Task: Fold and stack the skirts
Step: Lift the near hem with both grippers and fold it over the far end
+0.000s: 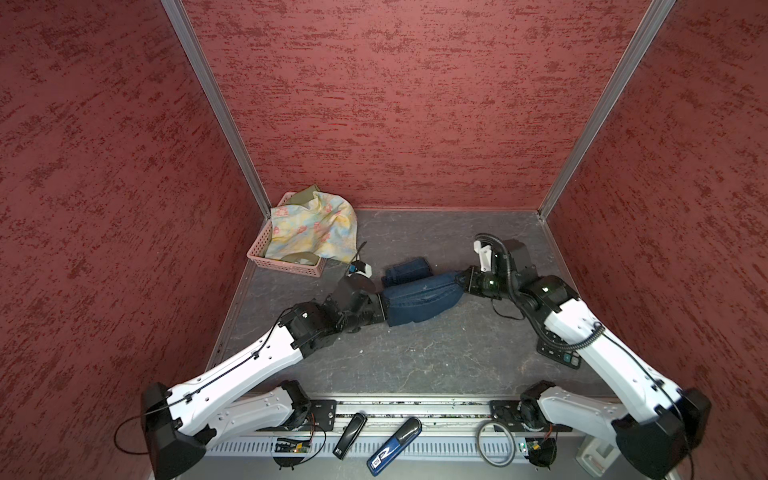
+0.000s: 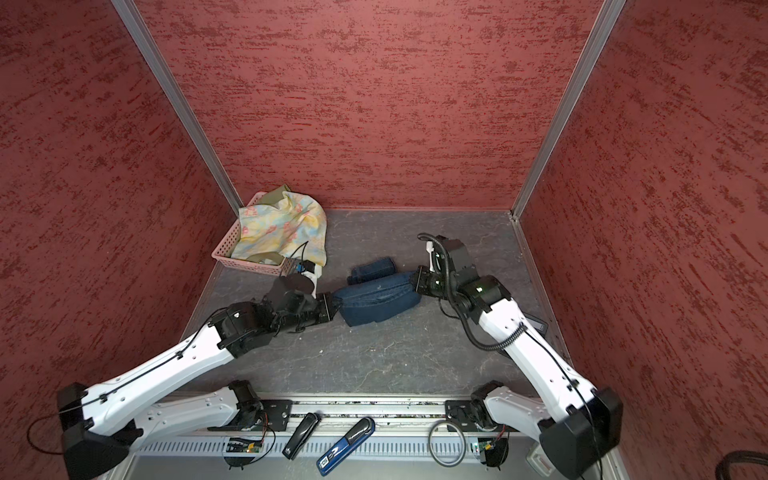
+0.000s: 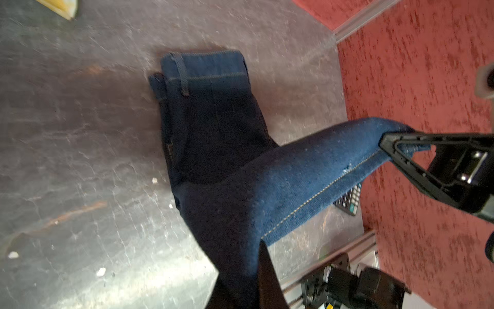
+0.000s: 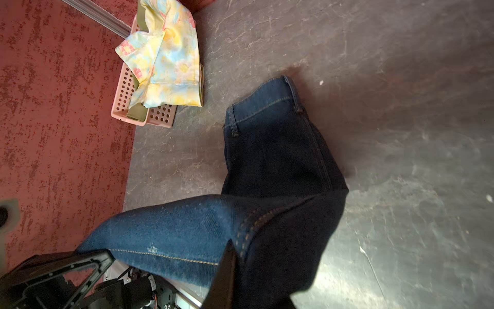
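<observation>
L gripper [image 1: 384, 310] & R gripper [image 1: 460, 282] are each clamping the denim skirt [image 1: 419, 300] hem, holding it raised near the basket [image 1: 258, 249], prob. for folding.

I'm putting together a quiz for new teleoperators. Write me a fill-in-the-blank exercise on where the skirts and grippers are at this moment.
1. Neither is open: the left gripper and right gripper are both ____ on the denim skirt.
2. The floral skirt is draped over the ____ basket.
3. Counting the olive green skirt, the basket holds ____ skirts.

Missing words: shut; pink; two.
</observation>
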{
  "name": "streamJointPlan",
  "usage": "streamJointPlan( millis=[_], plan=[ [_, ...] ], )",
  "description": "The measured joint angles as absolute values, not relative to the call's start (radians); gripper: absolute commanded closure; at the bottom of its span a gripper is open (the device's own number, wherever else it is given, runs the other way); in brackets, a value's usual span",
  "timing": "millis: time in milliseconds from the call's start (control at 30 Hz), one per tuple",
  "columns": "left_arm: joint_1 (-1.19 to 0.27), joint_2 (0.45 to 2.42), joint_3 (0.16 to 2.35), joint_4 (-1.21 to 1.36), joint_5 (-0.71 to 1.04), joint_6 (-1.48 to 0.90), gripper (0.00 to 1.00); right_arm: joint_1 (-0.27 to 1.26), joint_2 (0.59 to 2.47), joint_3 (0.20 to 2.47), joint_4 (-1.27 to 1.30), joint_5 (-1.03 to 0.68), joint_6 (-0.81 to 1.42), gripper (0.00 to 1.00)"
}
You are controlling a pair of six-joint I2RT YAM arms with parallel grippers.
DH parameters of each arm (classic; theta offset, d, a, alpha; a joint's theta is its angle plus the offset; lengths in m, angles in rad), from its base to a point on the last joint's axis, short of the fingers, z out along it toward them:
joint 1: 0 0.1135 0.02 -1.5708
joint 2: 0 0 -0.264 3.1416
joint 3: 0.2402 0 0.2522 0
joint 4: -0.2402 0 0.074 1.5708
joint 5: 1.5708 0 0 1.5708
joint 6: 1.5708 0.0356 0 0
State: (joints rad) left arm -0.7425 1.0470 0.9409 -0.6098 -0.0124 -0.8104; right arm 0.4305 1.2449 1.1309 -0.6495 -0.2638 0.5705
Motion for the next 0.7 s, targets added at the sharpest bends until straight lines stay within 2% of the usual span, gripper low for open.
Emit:
streamJointPlan(
  millis=[167,367,567,700],
  plan=[
    [-0.534,1.250,0.981,-0.511,0.170,-0.704,1.00,0.338,1.566,1.283,-0.574,-0.377,0.536,1.00],
    [-0.414,1.605,1.108,-0.400,0.302,-0.617,1.00,0.245,1.879,1.436,-0.525,-0.459,0.523,1.00],
    [-0.371,1.877,1.255,-0.356,0.372,-0.583,1.00,0.189,2.054,1.507,-0.485,-0.503,0.541,1.00],
    [-0.363,1.964,1.332,-0.360,0.388,-0.566,1.00,0.171,2.106,1.533,-0.470,-0.505,0.553,1.00]
  ],
)
